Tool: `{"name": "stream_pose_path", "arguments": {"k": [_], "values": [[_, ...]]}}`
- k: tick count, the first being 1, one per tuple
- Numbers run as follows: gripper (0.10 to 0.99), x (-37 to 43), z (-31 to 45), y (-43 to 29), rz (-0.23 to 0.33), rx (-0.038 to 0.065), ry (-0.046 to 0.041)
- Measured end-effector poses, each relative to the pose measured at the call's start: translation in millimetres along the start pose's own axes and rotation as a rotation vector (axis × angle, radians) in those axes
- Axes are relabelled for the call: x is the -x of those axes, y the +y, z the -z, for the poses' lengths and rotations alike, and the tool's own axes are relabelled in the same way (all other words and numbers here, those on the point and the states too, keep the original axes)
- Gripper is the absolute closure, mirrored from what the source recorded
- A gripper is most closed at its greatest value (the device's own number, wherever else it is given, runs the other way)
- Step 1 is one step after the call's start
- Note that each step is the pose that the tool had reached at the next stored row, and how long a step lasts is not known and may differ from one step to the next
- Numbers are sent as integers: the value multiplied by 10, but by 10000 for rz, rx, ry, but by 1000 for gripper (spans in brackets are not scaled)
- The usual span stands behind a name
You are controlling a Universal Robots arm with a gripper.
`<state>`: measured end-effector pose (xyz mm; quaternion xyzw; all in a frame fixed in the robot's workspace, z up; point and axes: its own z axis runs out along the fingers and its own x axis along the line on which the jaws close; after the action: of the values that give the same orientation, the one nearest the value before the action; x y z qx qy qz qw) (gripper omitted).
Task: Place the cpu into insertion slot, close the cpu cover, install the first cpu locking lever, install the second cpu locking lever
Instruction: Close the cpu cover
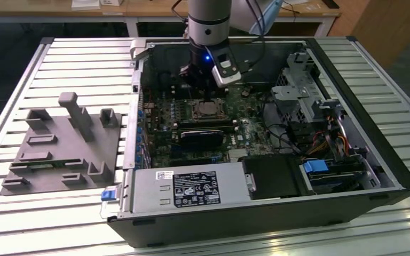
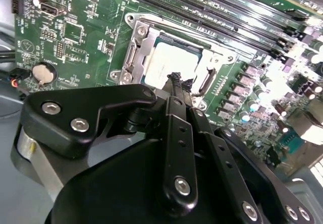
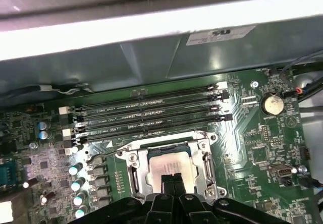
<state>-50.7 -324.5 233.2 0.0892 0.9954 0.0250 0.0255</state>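
The arm is reaching straight down from the upper middle of the exterior view into the open computer case, its wrist hanging over the green motherboard. The gripper is pointing down at the insertion slot. In both wrist views its two thin black fingers are pressing together with nothing between them, and the tips are hovering at the face of the cpu; whether they are touching it is hard to make out. The cpu is sitting in the slot, and the cpu cover is lying flat around it, framing its grey face. A thin locking lever is running beside the socket, though whether it is latched cannot be told. The gripper's body is hiding the near edge of the socket in both wrist views. The long memory slots are lying just beyond the socket. At the exterior view's left, a grey fixture tray is resting on the slatted table.
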Motion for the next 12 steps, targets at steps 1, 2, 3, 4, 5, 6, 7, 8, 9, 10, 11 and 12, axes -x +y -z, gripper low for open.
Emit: {"name": "stream_pose_path", "arguments": {"k": [1, 2, 3, 4, 5, 6, 7, 8, 9, 10, 11, 12], "values": [[980, 1, 18, 1, 0, 0, 0], [980, 2, 35, 2, 0, 1, 0], [980, 2, 49, 3, 0, 1, 0], [980, 3, 59, 3, 0, 0, 0], [980, 3, 61, 4, 1, 2, 0], [980, 6, 61, 4, 2, 2, 0], [980, 12, 61, 5, 2, 2, 0], [980, 21, 61, 7, 0, 0, 1], [980, 31, 61, 9, 0, 0, 2], [980, 38, 60, 9, 1, 0, 3], [980, 41, 62, 10, 1, -1, 3], [980, 41, 68, 11, 0, -2, 4]]}}
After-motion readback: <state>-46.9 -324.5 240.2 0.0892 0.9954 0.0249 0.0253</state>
